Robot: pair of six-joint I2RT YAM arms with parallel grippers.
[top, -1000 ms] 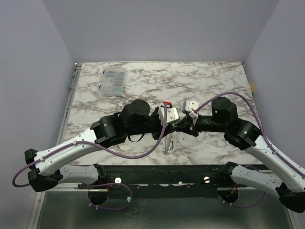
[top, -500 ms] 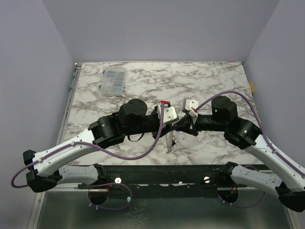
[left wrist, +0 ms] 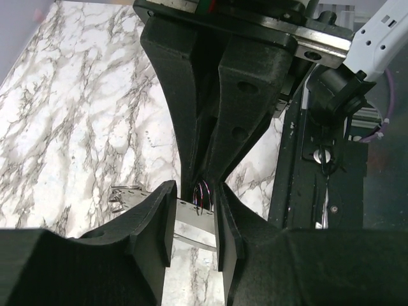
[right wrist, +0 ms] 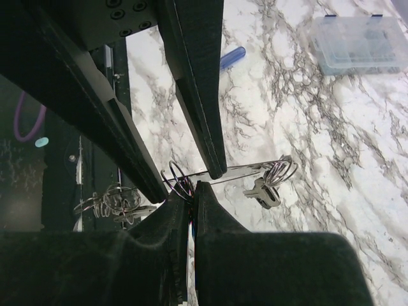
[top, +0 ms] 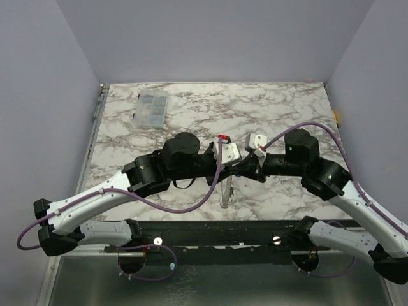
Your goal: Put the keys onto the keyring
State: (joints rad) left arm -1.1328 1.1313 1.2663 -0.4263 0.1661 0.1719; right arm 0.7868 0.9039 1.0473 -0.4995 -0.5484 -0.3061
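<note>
1 clear box (top: 153,107), 1 keyring (top: 225,191), 1 blue-handled item (right wrist: 232,57), prob. several keys (right wrist: 261,191).

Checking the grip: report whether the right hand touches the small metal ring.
Touching. Right wrist view shows the right hand pinching the small metal ring.

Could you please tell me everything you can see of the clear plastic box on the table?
The clear plastic box is a flat rectangular case of translucent plastic, seemingly split into small compartments, with two blue tabs on one long edge. It looks closed and lies flat on the marble table toward the far left corner, with nothing else touching it. Its contents cannot be made out.
</note>
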